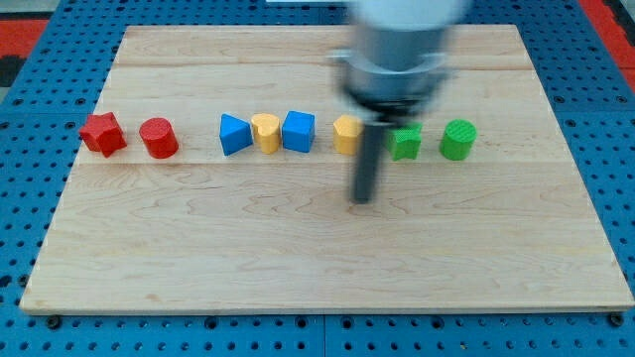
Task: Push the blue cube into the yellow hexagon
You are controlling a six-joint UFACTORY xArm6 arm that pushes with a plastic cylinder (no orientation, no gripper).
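The blue cube [299, 131] sits in a row of blocks across the middle of the wooden board [298, 258]. The yellow hexagon [346, 135] lies just to its right with a small gap between them; the rod partly covers the hexagon's right side. My tip [364, 199] is blurred and rests on the board below and slightly right of the hexagon, below and to the right of the blue cube. It touches no block.
Left to right in the row: a red star [102, 133], a red cylinder [159, 138], a blue triangle [234, 134], a yellow heart [265, 132], then right of the rod a green star [405, 143] and a green cylinder [458, 139].
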